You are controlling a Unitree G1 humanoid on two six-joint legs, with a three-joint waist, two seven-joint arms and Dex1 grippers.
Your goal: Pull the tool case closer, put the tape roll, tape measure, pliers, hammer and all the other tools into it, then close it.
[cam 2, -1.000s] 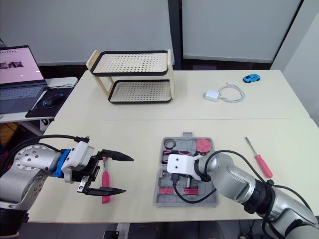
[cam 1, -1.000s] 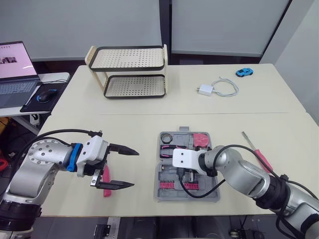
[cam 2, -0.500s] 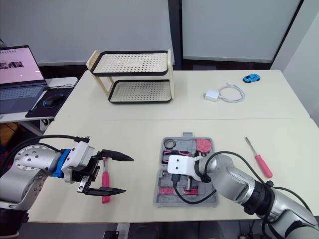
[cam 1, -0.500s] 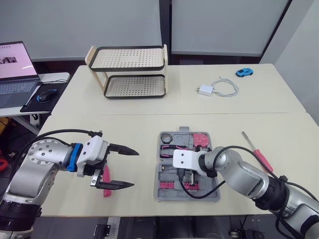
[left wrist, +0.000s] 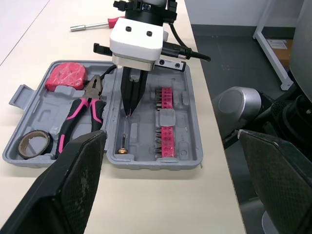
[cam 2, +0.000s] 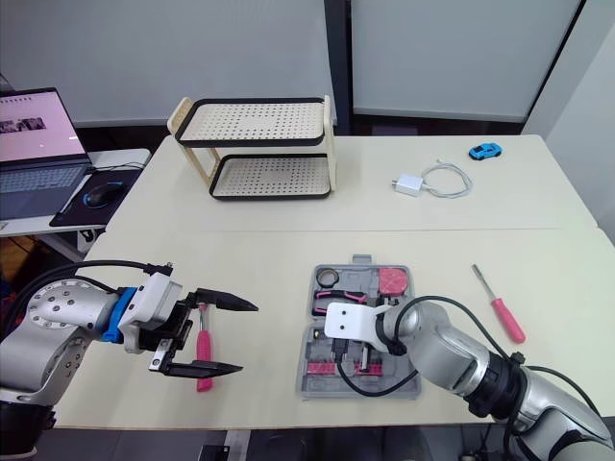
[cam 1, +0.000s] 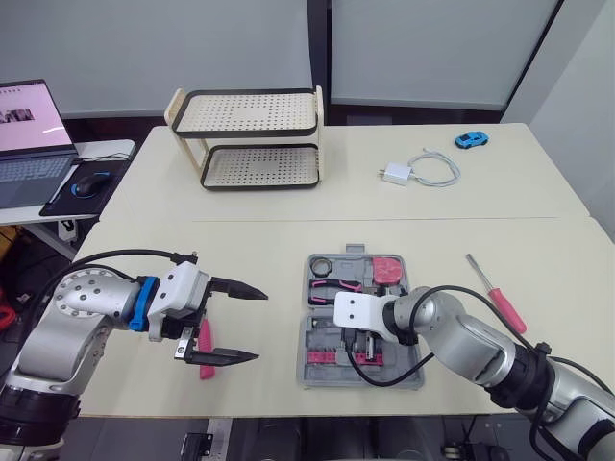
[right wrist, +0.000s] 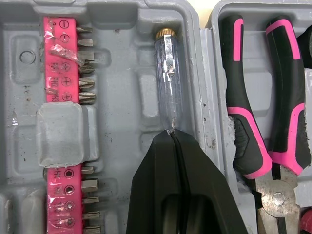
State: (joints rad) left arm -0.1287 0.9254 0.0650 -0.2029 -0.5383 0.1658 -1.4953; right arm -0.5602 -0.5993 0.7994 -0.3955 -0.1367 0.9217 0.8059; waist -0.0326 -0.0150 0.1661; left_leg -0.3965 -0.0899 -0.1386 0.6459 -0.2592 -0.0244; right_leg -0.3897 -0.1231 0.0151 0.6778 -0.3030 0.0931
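One tool case (left wrist: 144, 136), right gripper (right wrist: 171, 132) closed inside

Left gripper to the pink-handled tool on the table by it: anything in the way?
Nothing visible. The left gripper hangs open over the table, the pink-handled tool lying bare, seen between its fingers. The right gripper is away in the tool case.

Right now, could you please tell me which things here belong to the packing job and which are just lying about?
Job: case, tape roll, pliers, tape measure, bits, tester, red screwdriver, pink tool by the left pincer.

Lying about: rack, charger, toy car, laptop, mouse.
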